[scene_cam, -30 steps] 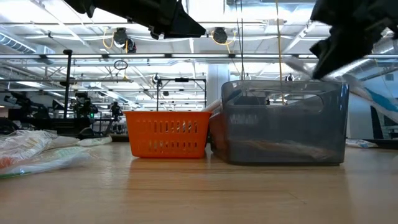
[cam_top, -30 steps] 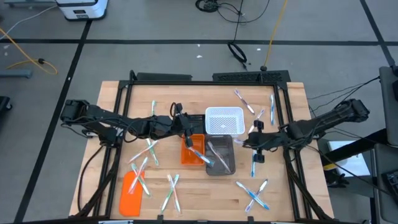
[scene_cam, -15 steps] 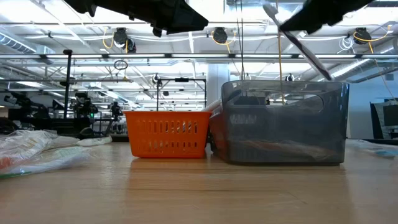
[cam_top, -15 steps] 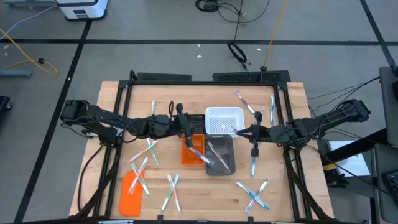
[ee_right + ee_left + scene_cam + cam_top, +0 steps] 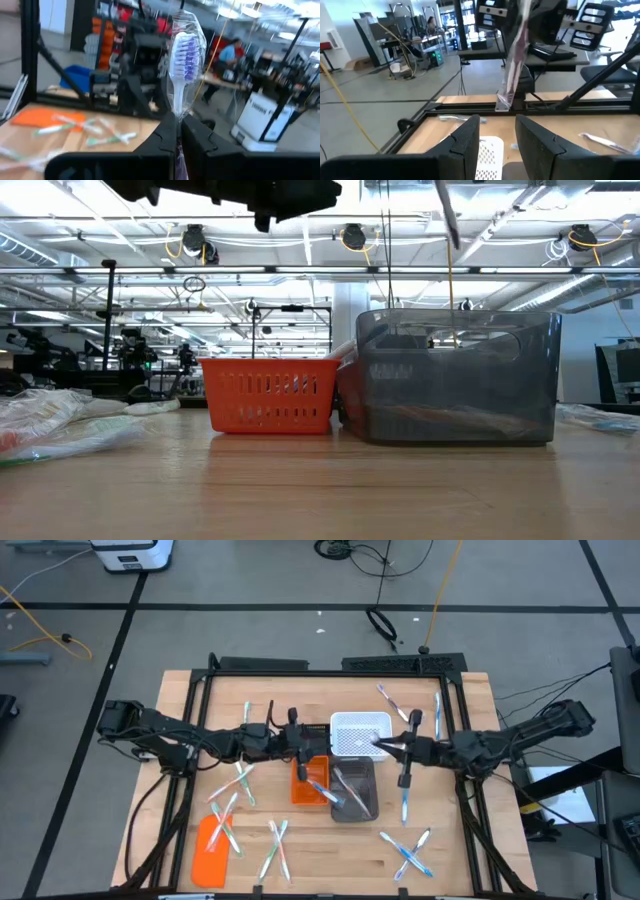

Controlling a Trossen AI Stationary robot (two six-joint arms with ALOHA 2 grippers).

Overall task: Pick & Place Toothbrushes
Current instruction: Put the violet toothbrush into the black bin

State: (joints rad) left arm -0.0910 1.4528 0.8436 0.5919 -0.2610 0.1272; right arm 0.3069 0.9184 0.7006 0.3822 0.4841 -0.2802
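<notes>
R gripper (image 5: pixel 392 748) is clenched on a wrapped toothbrush (image 5: pixel 182 62), held above the white basket (image 5: pixel 360 733) and grey bin (image 5: pixel 352 792). L gripper (image 5: pixel 298 737), fingers apart w/ nothing in them, hangs near the orange bin (image 5: pixel 308 781). Best to centre over the bin, lower, then let go, so it doesn't bounce out.

Both dark arms reach inward from opposite edges, lying nearly level with their wrists facing each other. The right gripper (image 5: pixel 384 747) has its two fingers (image 5: pixel 167 131) pressed together, only a thin gap between them, pinching the stem of a wrapped toothbrush (image 5: pixel 183 60) that stands straight up past the fingertips. The left gripper (image 5: pixel 310 739) points toward it, its fingers (image 5: pixel 470 139) spread apart with nothing between them.
</notes>
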